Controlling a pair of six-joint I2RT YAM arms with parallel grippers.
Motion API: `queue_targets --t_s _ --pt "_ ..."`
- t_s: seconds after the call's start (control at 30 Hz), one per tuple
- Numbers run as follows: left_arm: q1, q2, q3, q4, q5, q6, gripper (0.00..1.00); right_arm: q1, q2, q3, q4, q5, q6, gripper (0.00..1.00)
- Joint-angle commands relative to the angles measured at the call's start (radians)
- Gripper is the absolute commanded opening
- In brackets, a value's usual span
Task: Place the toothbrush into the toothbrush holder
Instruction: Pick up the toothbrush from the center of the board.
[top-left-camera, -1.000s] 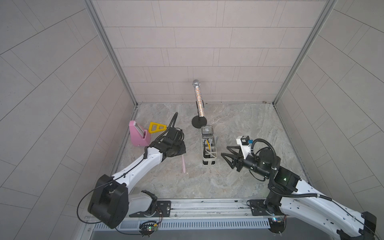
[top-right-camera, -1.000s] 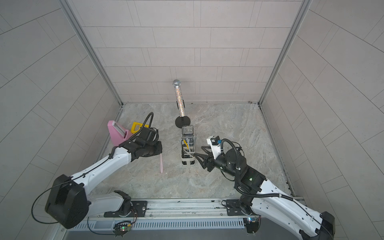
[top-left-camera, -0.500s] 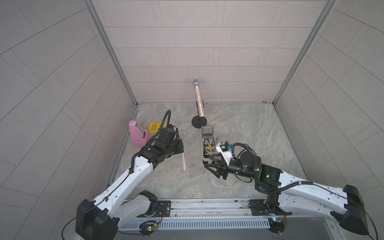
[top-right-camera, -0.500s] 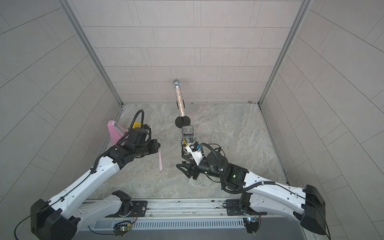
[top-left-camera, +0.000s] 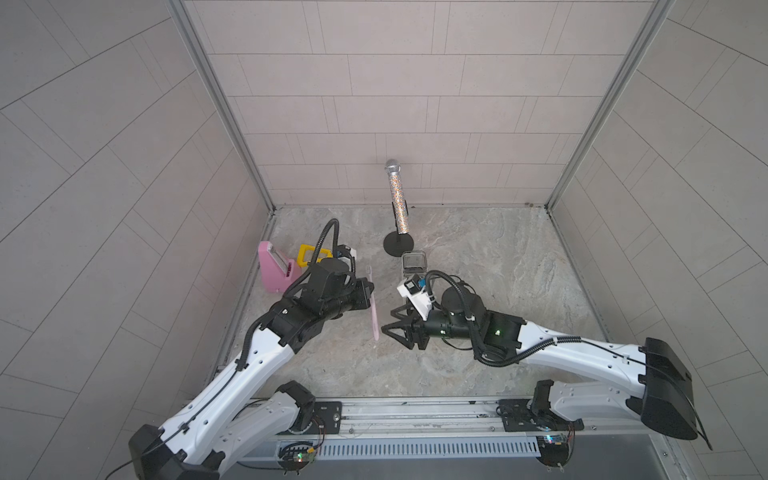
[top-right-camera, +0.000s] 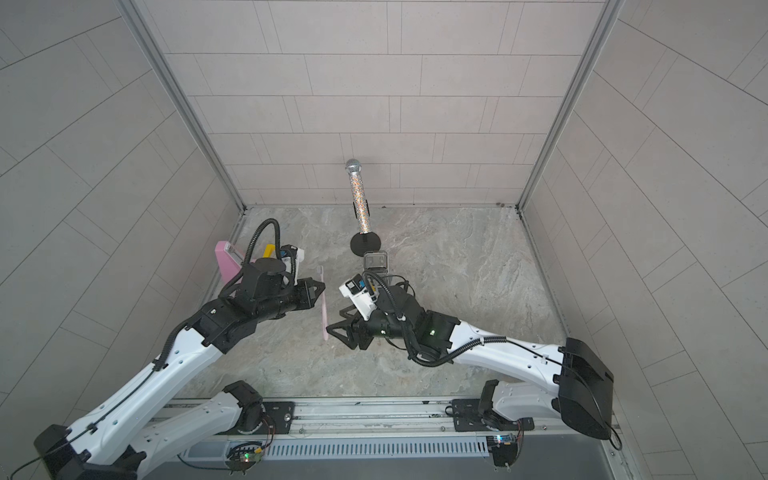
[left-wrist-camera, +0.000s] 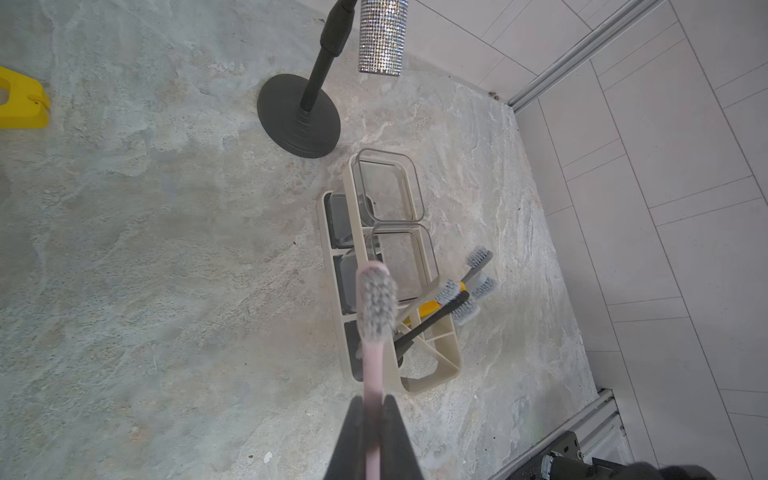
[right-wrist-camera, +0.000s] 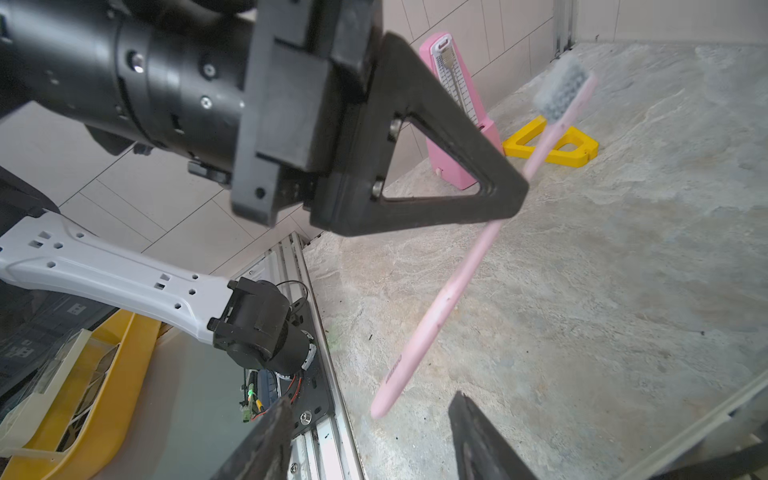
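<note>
Left end effector (left-wrist-camera: 371, 405) clamped on the neck of the pink toothbrush (left-wrist-camera: 376, 299), bristles uppermost, handle hanging free above the tabletop (top-left-camera: 478, 257). Right end effector (top-left-camera: 388, 321), jaws apart and empty, faces the handle's lower end, just beside it. Long axis steeply tilted, head leaning away from the right arm. Toothbrush holder (left-wrist-camera: 419, 384) stands to the right of the held brush, partly hidden behind the right wrist in both top views; the right arm is nearer, so a handover looks likely.

Toothbrush holder (top-left-camera: 412, 262) — half-hidden in both top views.
</note>
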Motion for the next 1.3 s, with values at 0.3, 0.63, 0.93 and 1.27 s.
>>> queue_targets --t_s 0.3,0.63,0.93,1.27 --pt "-0.040 -0.068 0.039 -0.015 -0.009 -0.026 0.02 0.002 0.147 0.120 -0.083 -0.001 0.008 0.62" --pt "-0.043 -0.117 0.021 -0.017 -0.012 -0.037 0.02 -0.005 0.204 0.141 0.012 -0.018 0.054 0.15" --pt "-0.044 -0.132 0.003 -0.018 -0.012 -0.035 0.30 -0.008 0.179 0.100 0.099 -0.034 0.081 0.06" --pt "-0.044 -0.295 -0.134 0.118 0.042 -0.123 0.62 -0.025 0.137 0.022 0.302 -0.107 0.136 0.05"
